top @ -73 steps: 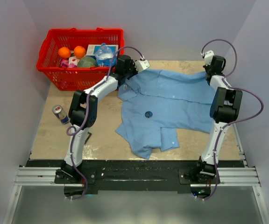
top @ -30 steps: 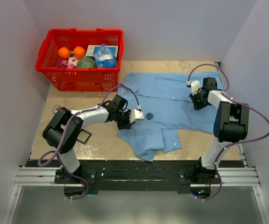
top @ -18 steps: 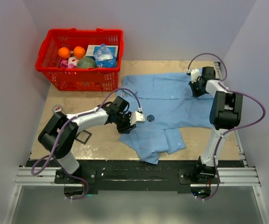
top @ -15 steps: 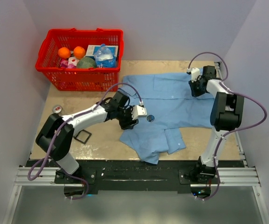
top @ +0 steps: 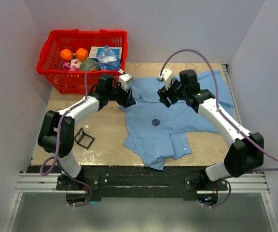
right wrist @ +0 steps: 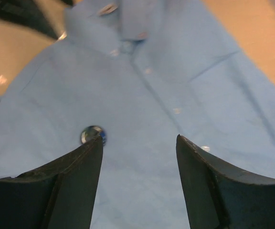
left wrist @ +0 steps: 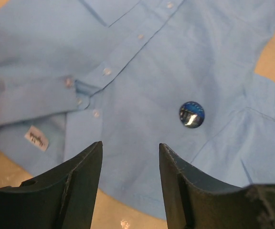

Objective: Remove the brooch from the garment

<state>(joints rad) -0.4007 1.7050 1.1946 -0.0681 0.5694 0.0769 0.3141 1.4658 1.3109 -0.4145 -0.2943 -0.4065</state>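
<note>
A beige worktop [top: 105, 130] sits between pale walls, with a red basket [top: 81, 82] at its far left corner holding two oranges [top: 66, 54] and other goods. A small black square frame [top: 83, 137] lies on the bare surface near the left edge.

We see a light blue shirt [top: 177, 116] spread front-up across the middle and right of the worktop, with one sleeve folded toward the near edge. The brooch [top: 154, 122] is a small, dark, shiny disc pinned on the shirt front, just beside the line of white buttons [left wrist: 107, 71].

The left hand [top: 128, 99] hangs over the shirt's collar end. Its fingers are spread apart with nothing between them, and its own camera looks down on the cloth, a white label [left wrist: 36, 138] and the brooch. The right hand [top: 164, 99] hangs over the chest area opposite it, fingers likewise parted and empty. The brooch lies nearer the arm bases than either hand and apart from both.
</note>
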